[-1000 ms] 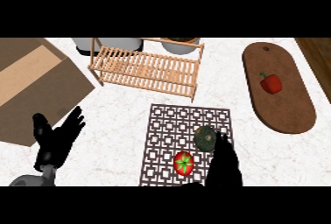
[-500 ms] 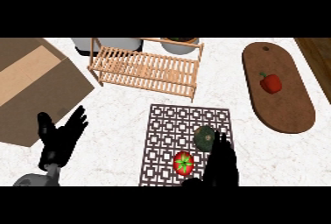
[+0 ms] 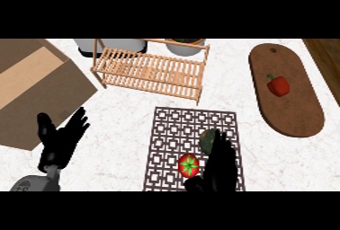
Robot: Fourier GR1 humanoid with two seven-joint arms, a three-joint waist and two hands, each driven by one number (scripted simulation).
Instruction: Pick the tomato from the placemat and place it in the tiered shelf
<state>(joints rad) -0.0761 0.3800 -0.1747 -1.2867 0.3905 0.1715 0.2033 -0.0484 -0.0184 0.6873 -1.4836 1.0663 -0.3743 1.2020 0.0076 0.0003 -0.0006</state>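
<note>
A red tomato (image 3: 189, 165) with a green top lies near the front of the brown lattice placemat (image 3: 174, 130). Just behind it sits a dark green avocado-like fruit (image 3: 209, 139). My right hand (image 3: 219, 168) lies on the mat directly right of the tomato, fingers straight and pointing away from me, thumb low at the tomato's front; the hand touches the tomato's side without curling round it. The wooden tiered shelf (image 3: 151, 72) stands beyond the mat, its slats bare. My left hand (image 3: 61, 143) rests open at the lower left.
A brown oval cutting board (image 3: 299, 108) at the right carries a red bell pepper (image 3: 279, 85). A tan and brown box (image 3: 36, 85) fills the left side. Grey and white pots (image 3: 113, 44) stand behind the shelf.
My right hand has slid a little left and away from me, closing in against the tomato's right side. The left hand and the tomato have stayed where they were.
</note>
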